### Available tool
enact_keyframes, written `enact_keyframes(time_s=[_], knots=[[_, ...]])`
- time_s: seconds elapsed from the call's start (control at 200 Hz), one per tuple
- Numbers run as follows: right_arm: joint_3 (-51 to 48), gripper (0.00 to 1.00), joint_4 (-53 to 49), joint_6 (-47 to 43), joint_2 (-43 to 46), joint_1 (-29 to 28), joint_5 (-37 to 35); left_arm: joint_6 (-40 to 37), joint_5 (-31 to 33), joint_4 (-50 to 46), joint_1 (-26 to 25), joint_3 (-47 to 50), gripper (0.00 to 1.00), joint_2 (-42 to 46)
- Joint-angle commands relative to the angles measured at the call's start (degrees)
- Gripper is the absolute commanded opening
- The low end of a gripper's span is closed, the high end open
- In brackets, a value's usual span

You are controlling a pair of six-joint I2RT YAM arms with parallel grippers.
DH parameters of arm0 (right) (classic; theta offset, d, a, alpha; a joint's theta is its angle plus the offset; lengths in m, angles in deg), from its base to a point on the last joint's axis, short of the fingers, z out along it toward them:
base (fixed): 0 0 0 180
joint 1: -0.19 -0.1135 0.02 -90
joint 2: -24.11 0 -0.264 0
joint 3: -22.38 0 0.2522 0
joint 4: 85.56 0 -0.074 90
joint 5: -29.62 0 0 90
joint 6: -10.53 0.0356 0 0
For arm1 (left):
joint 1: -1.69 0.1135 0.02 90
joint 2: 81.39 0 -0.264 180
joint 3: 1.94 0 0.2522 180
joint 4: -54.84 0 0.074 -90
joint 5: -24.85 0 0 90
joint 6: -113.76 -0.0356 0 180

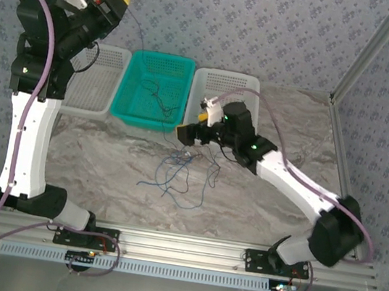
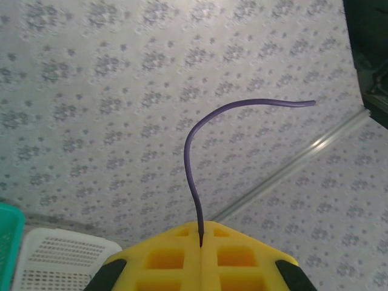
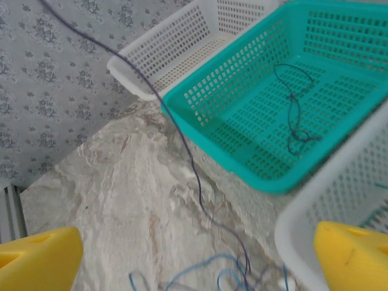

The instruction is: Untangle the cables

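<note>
Tangled cables [image 1: 179, 176] lie on the worktop [image 1: 104, 161] just in front of the teal basket [image 1: 140, 118]; a loose cable [image 3: 294, 112] lies inside it. The purple cable [image 2: 195, 145] is pinched in the closed left end effector [image 2: 200, 239], held high and running down to the tangle. The right end effector [image 3: 200, 257] is wide open above the tangle, holding nothing.

Row of 3 perforated baskets at the far edge of a marbled grey table [image 1: 104, 165]: left white basket [image 1: 101, 80], teal basket [image 1: 124, 90] at centre, right white basket [image 1: 208, 82], set close side by side. Behind, grey floral wall covering [image 1: 235, 20]; aluminium post [image 1: 370, 47] at right; aluminium rail [image 1: 187, 245] along near edge.
</note>
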Motion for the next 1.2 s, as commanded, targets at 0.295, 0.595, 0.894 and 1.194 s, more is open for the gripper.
enact_keyframes(time_s=[0.295, 0.595, 0.894, 1.194], knots=[[12.5, 0.2, 21.7, 7.6, -21.5, -1.5, 11.4, -4.4, 4.1, -3.3, -0.4, -6.4, 0.0, 1.3], [8.0, 0.0, 8.1, 1.2, -6.1, -8.8, 18.8, -5.9, 11.8, -4.4, 6.3, 13.3, 0.06, 7.1], [6.6, 0.0, 5.0, -2.3, -0.8, -10.1, 9.9, -8.1, 19.3, -3.1, 11.2, 49.1, 0.41, 21.1], [13.3, 0.0, 1.4, 0.5, -7.1, -7.5, 9.5, -19.7, 8.8, -15.4, 13.0, 58.8, 0.64, 34.5]])
